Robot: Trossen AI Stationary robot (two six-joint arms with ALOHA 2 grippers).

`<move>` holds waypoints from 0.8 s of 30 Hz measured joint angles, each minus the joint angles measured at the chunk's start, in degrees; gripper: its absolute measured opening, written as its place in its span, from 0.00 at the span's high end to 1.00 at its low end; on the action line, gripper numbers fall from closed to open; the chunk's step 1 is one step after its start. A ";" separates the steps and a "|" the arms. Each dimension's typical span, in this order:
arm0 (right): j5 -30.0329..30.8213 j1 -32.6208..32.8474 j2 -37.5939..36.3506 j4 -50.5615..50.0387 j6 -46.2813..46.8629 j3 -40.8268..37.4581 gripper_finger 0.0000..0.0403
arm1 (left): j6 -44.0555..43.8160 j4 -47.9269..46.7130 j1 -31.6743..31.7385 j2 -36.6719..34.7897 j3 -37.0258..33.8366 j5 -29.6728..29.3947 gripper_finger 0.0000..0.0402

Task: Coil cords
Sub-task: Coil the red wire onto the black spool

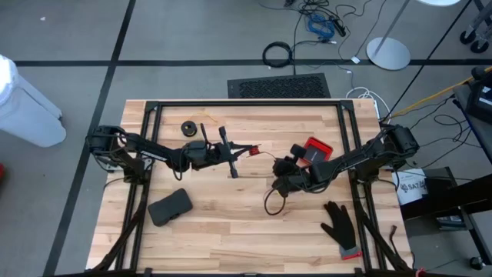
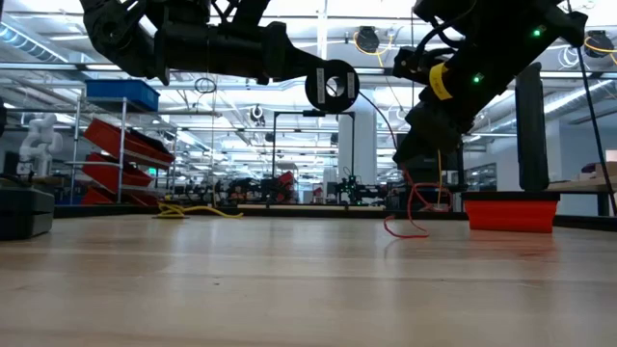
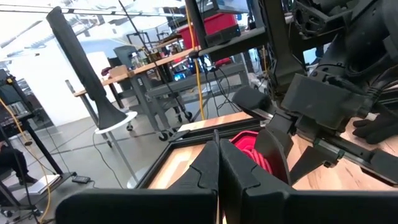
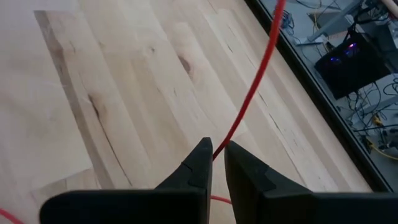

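The red cord runs between my two grippers above the middle of the table. Its slack end hangs down and loops on the wood. My left gripper is shut and held high, with a small black round spool at its tip. My right gripper is shut on the red cord, to the right of the left gripper and nearer the front edge. A second black spool lies flat on the table at the far left. A yellow-tan cord lies on the table in the distance. My left gripper pinches the black spool between its two shut fingers, which lie level and point toward the table's right. Only a thin dark edge of the spool shows above the fingertips in its wrist view. The spool is lifted clear, its round face toward the front. My right gripper pinches the red cord between its two fingertips, a single strand. The fingers slant down toward the table's left. From the fingers the cord runs away in a slack curve, and the rest hangs slack below with its loop on the table.
A red tray stands behind my right gripper. A black glove lies at the front right and a black pouch at the front left. A black frame borders the table's far side.
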 joint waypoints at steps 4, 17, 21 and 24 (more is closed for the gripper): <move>1.34 -0.09 0.00 0.05 0.73 -0.36 0.92 | -0.02 0.05 0.00 0.00 0.04 0.00 1.00; 4.10 -0.62 0.00 9.53 1.10 -5.01 0.95 | -0.13 0.44 0.00 0.00 0.04 -0.04 1.00; 4.21 -1.59 -0.02 11.22 0.51 -5.65 0.99 | -0.91 0.46 0.02 -0.02 0.04 -0.04 1.00; 4.25 -2.16 -0.02 11.51 0.47 -5.66 1.00 | -0.93 0.46 0.02 -0.02 0.04 -0.05 1.00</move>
